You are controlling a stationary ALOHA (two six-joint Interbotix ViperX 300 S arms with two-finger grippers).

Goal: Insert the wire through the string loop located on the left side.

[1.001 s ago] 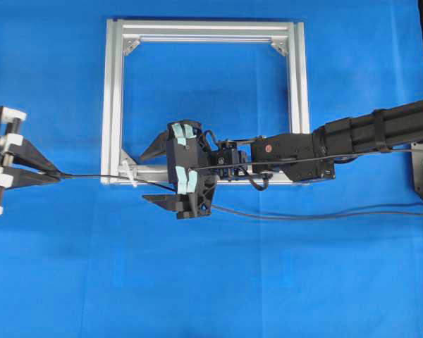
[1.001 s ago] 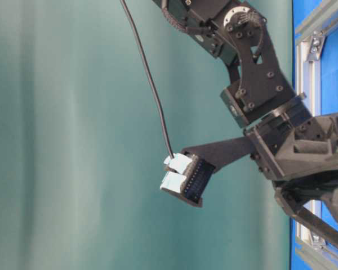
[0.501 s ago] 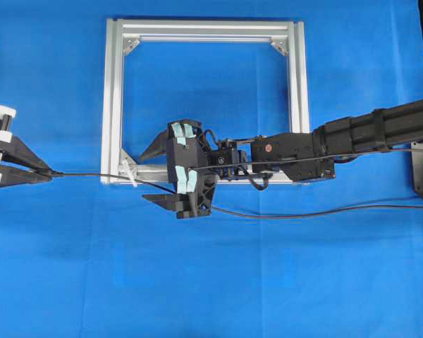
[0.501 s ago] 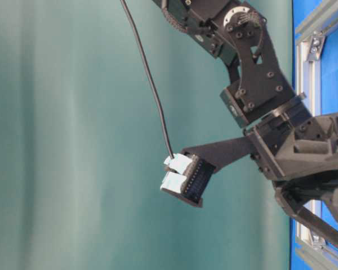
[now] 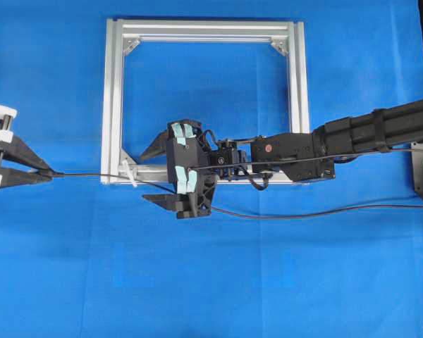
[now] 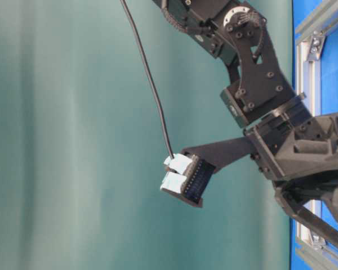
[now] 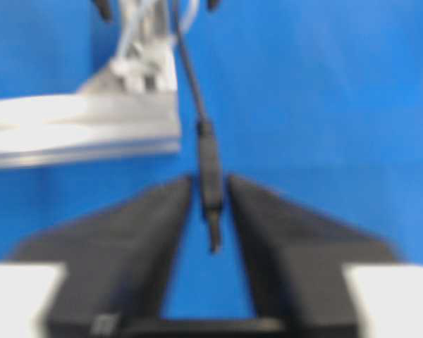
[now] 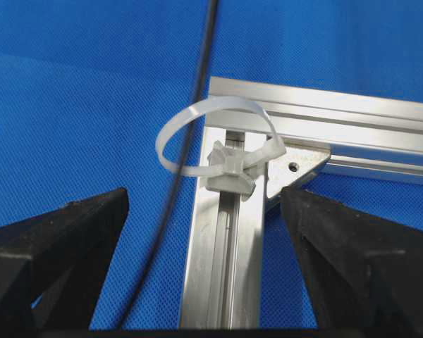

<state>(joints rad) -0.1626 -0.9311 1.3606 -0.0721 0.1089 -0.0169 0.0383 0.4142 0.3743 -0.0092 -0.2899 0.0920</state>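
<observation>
Our left gripper [image 5: 48, 171], at the far left edge of the overhead view, is clamped on the plug tip of the wire [image 5: 92, 175]; the left wrist view shows the fingers [image 7: 162, 211] pinching the dark tip [image 7: 210, 193]. From there the wire runs right across the blue mat, through the string loop [image 5: 129, 172] at the lower left corner of the aluminium frame [image 5: 113, 98]. In the right wrist view the wire [image 8: 187, 127] passes inside the white loop [image 8: 215, 134], at the picture's centre. Our right gripper [image 5: 170, 173] hangs spread wide just right of the loop, holding nothing.
</observation>
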